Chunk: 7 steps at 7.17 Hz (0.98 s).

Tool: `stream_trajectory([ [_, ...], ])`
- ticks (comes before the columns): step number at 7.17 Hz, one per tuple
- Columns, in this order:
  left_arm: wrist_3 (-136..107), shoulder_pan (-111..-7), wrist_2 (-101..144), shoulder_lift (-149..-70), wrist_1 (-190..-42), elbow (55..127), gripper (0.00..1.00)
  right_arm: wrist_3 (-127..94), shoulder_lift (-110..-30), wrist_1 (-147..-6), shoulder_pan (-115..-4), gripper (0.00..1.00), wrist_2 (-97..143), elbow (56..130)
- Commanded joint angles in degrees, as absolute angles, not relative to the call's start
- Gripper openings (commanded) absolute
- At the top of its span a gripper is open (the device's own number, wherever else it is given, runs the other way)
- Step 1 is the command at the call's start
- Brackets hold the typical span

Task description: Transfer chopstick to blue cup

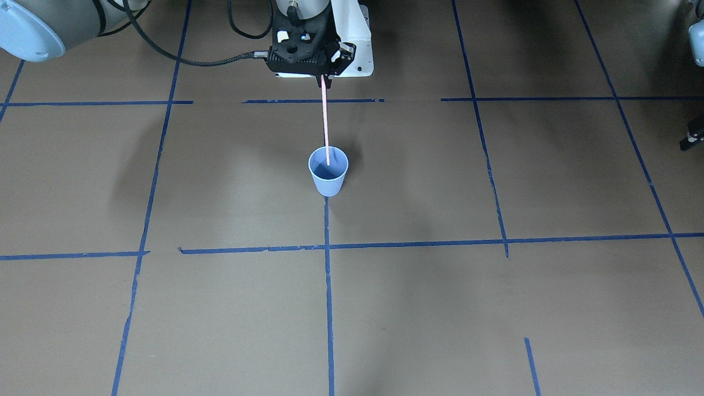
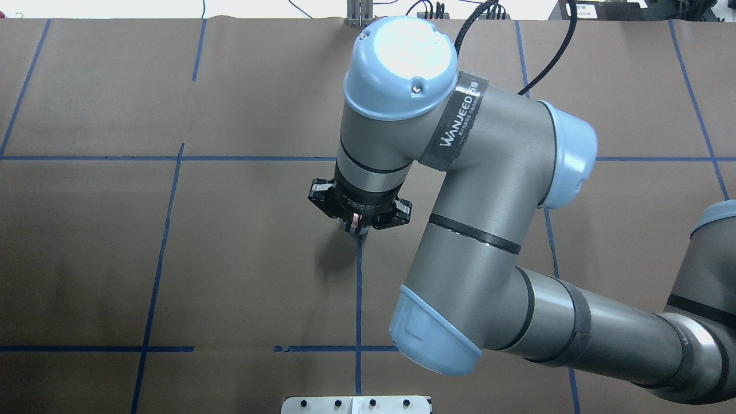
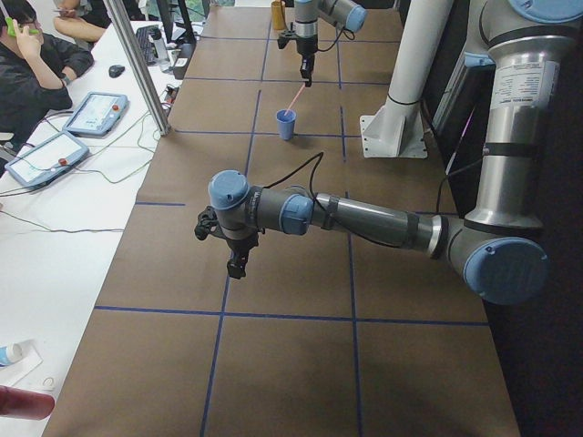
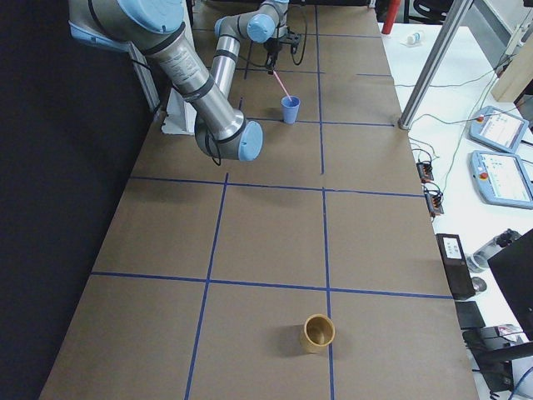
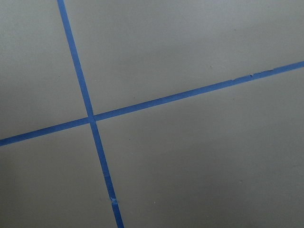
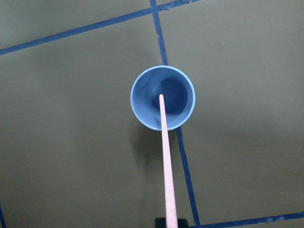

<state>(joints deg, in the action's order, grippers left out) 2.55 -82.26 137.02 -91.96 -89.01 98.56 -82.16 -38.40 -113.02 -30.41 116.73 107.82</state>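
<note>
Chopstick (image 1: 325, 126) looks thin, stiff, light (probably slippery), so right tool (image 1: 325, 83) pinches its top end, tip above cup (image 1: 328, 180).

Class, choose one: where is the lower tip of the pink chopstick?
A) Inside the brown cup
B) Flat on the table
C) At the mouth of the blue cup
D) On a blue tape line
C: the chopstick, gripped at its top by the right gripper, hangs with its tip at the mouth of the blue cup.

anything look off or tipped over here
Nothing stands out. The blue cup stands upright on the table, and the right gripper holds the chopstick with its tip over the cup's mouth.
</note>
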Motion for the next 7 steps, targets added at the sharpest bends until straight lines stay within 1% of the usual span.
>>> stream_trajectory([
  [1, 2.5, -82.3, 137.0, -92.1, -88.9, 98.5, 1.00, -82.1, -38.3, -112.6, -29.2, 0.03, 116.6, 106.1],
  [2, 2.5, -82.3, 137.0, -92.1, -88.9, 98.5, 1.00, -82.1, -38.1, -112.5, -29.2, 0.13, 116.7, 106.2],
  [3, 2.5, -82.3, 137.0, -92.1, -89.0, 98.4, 1.00, -81.9, -39.0, -108.8, -29.1, 0.99, 116.6, 106.1],
  [4, 2.5, -82.2, 137.0, -92.3, -89.0, 98.2, 1.00, -81.9, -39.7, -106.8, -29.1, 1.00, 116.4, 106.2],
  [7, 2.5, -82.3, 137.0, -92.5, -88.9, 98.2, 1.00, -81.8, -39.9, -107.0, -29.2, 1.00, 115.1, 107.0],
])
